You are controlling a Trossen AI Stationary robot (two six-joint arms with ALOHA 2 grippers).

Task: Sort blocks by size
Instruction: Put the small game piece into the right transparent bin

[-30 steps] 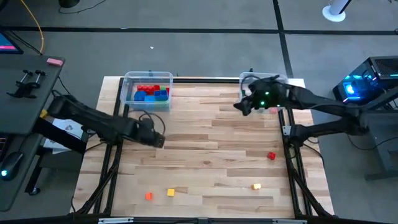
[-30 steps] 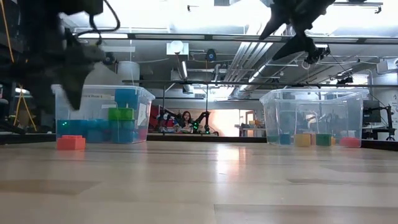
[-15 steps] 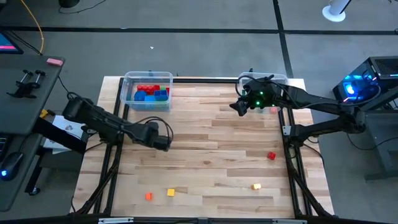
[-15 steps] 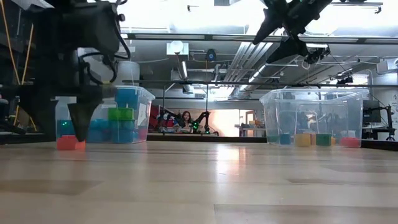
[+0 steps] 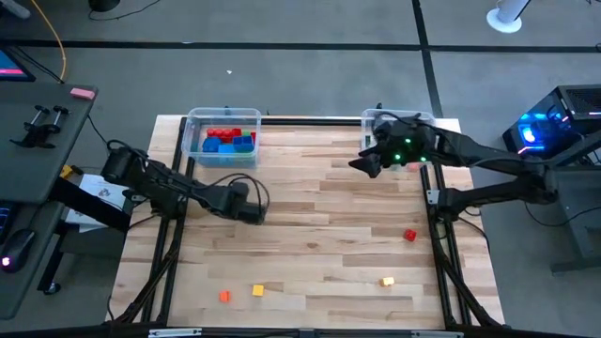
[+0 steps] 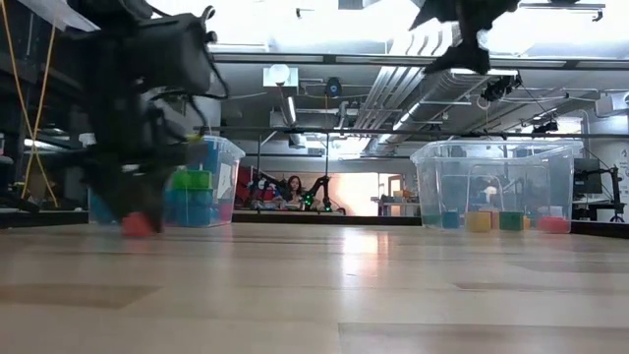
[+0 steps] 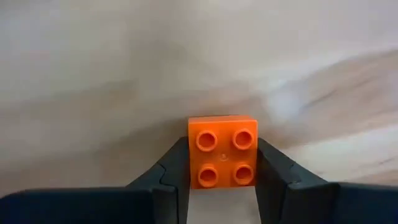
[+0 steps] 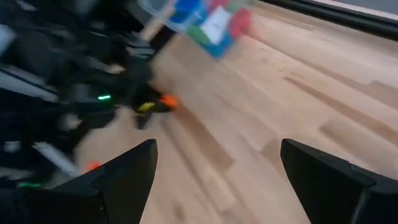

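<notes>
- On the wooden tabletop (image 5: 319,235), seen from above, two clear bins stand at the far edge: the left bin (image 5: 223,137) holds red and blue blocks (image 5: 228,141), and the right bin (image 6: 494,185) holds small cubes (image 6: 479,221) in green, yellow and red, seen in the low view.
- Over the left half of the tabletop, the left gripper (image 7: 221,180) reaches in low, its fingers (image 7: 171,177) closed against both sides of a square orange block (image 7: 222,150) with four studs.
- In the low view that block (image 6: 138,225) shows as a blur right at the tabletop's surface; whether it touches cannot be told.
- Near the right bin, the right gripper (image 8: 214,177) hangs high above the tabletop, its fingers (image 8: 127,174) spread wide with nothing between them.
- Toward the right side, a loose red block (image 5: 409,235) lies alone.
- Along the near edge lie three tiny cubes: an orange cube (image 5: 224,296) and a yellow cube (image 5: 258,290) close together on the left, and another yellow-orange cube (image 5: 388,281) well apart on the right.
</notes>
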